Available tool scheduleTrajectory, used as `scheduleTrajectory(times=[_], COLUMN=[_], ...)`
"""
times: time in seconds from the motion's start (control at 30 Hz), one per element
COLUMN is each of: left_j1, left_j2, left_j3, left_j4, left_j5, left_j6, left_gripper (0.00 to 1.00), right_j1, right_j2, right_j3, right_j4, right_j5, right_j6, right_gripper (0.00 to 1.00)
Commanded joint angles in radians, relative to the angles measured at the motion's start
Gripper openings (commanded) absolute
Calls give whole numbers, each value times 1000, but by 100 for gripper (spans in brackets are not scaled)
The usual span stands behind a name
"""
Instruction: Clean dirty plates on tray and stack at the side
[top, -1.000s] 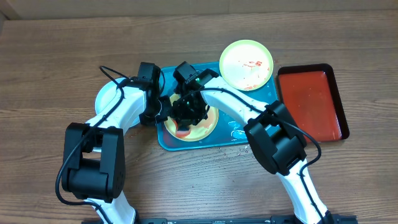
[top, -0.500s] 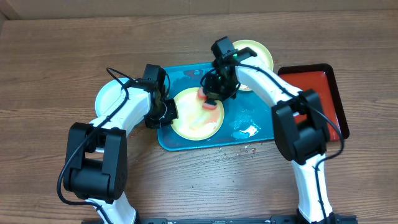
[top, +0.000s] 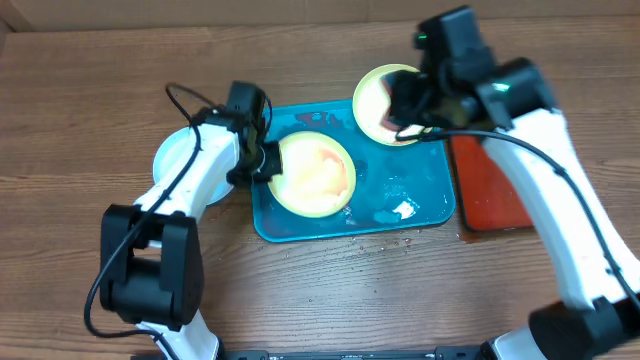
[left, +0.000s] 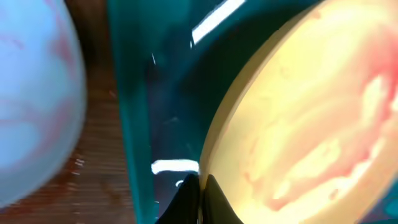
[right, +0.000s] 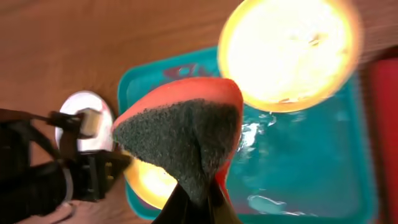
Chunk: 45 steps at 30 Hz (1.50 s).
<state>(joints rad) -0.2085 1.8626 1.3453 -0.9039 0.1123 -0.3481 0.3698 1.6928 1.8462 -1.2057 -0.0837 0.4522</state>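
Wood-grain counter (top: 90, 90) is seen beneath everything, with the turquoise tray (top: 430, 170) at its middle, wet in patches. On the tray's left half lies the smeared plate (top: 315, 175), its left rim pinched by the left hand (top: 262, 163) (in the wrist view the fingers are closed on the edge). Pink streaks are seen on it, so it is judged not yet clean. The right hand (right: 193, 208) is held above the far plate (top: 372, 100) at the tray's far right corner, clamped on a red sponge (right: 180, 134). The pale blue plate (top: 175, 160) rests on the counter left of the tray. A slip is to be feared: pinched by the rim alone, a wet plate may tilt or slide, and sauce may drip from the sponge.
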Motion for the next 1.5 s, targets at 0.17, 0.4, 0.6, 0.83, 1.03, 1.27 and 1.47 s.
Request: scheduleTrajectory(times=[0.17,0.4,0.6,0.83,1.03,1.27,1.47], left_j1=[-122,-336,-499,-590,-644,-656,-654], left_j2=[-167,-212,-208,-208,-209,-209,-209], left_j3=[151,162,161,161,161,161,161], left_j4=[-70,-138,-139,-139,-140,-146,-152], left_j5=[-435,-1016,-1357,-1538,-1676,-1676,-1565], left_j6=[169,131,40,-24,-19,-19,-22], left_gripper=[4,4,4,4,4,4,4], right_j1=[-131,-188,-196,-195,-195,-196,-195], right_j2=[-65,-65,-65,-65,-65,-65,-65], right_j3=[8,8,8,8,8,8,8], right_j4=[-47,-66,-69,-89,-91,-91,-91], right_j5=[72,72,72,72,72,72,72], right_j6=[-15,-14,-14,-14,-14,-14,-14], right_gripper=[4,4,4,4,4,4,4])
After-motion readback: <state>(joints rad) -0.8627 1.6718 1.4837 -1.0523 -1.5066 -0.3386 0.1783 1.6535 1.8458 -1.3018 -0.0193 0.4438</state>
